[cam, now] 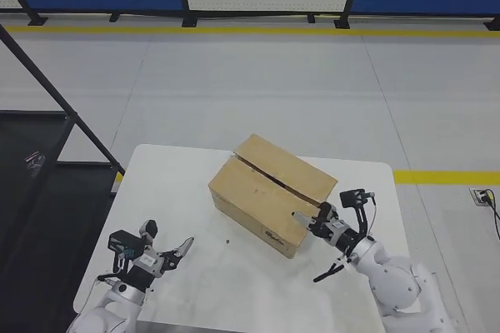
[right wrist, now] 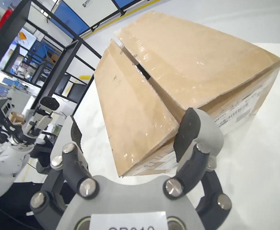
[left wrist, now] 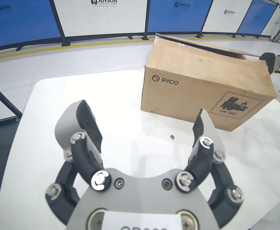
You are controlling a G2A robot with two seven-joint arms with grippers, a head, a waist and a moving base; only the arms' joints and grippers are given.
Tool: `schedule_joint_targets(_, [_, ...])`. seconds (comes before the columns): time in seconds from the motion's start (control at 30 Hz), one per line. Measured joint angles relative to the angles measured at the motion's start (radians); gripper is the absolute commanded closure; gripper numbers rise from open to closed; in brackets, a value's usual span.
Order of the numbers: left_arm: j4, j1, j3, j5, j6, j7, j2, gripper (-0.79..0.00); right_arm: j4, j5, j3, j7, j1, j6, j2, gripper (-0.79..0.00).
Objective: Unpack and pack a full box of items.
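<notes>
The box [cam: 267,191] sits on the white table [cam: 167,179], toward the back, with its two top flaps down and a thin dark gap between them. What is inside is hidden. The right gripper [cam: 308,229] is wide open at the box's near end, one finger [right wrist: 189,130] right by the flap corner; I cannot tell if it touches. The left gripper [left wrist: 142,111] hangs open over bare table, holding nothing. A tiny speck [left wrist: 171,136] lies in front of the box, too small to tell what it is.
</notes>
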Motion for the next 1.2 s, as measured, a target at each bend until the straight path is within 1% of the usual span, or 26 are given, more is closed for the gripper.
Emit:
schedule_joint_targets(0.07, [-0.001,0.0,-0.002,0.0,0.0,0.0,0.0,-0.785,0.018,0.063,0.01,0.03,0.016,0.002,0.001,-0.785])
schedule_joint_targets(0.27, [0.006,0.001,-0.006,-0.004,-0.003,0.004,0.0,-0.785,0.045,0.172,0.035,0.09,0.039,0.017,0.008,-0.785])
schedule_joint_targets(0.3, [0.007,0.001,-0.006,-0.005,-0.003,0.004,0.0,-0.785,0.048,0.186,0.039,0.099,0.041,0.017,0.009,-0.757])
schedule_joint_targets(0.33, [0.007,0.0,-0.006,-0.005,-0.003,0.004,0.0,-0.785,0.05,0.201,0.043,0.108,0.043,0.018,0.01,-0.68])
schedule_joint_targets(0.43, [0.009,-0.003,-0.005,-0.004,-0.003,0.003,-0.001,-0.785,0.057,0.253,0.053,0.149,0.048,0.017,0.015,-0.536])
schedule_joint_targets(0.47, [0.009,-0.004,-0.004,-0.003,-0.002,0.003,-0.001,-0.785,0.06,0.272,0.057,0.166,0.05,0.016,0.017,-0.468])
schedule_joint_targets(0.53, [0.01,-0.006,-0.005,-0.003,-0.002,0.003,-0.001,-0.785,0.064,0.296,0.062,0.192,0.053,0.014,0.02,-0.403])
schedule_joint_targets(0.67, [0.011,-0.008,-0.005,-0.001,-0.001,0.003,-0.001,-0.785,0.068,0.33,0.068,0.23,0.055,0.001,0.027,-0.379])
schedule_joint_targets(0.77, [0.011,-0.009,-0.005,-0.001,0.0,0.001,-0.001,-0.785,0.071,0.35,0.068,0.247,0.056,-0.011,0.031,-0.345])
schedule_joint_targets(1.07, [0.01,-0.013,-0.004,0.0,0.002,-0.002,-0.002,-0.785,0.075,0.364,0.059,0.247,0.06,-0.007,0.041,-0.326])
schedule_joint_targets(1.2, [0.011,-0.015,-0.004,-0.001,0.001,-0.003,-0.002,-0.785,0.082,0.352,0.046,0.238,0.068,0.004,0.044,-0.332])
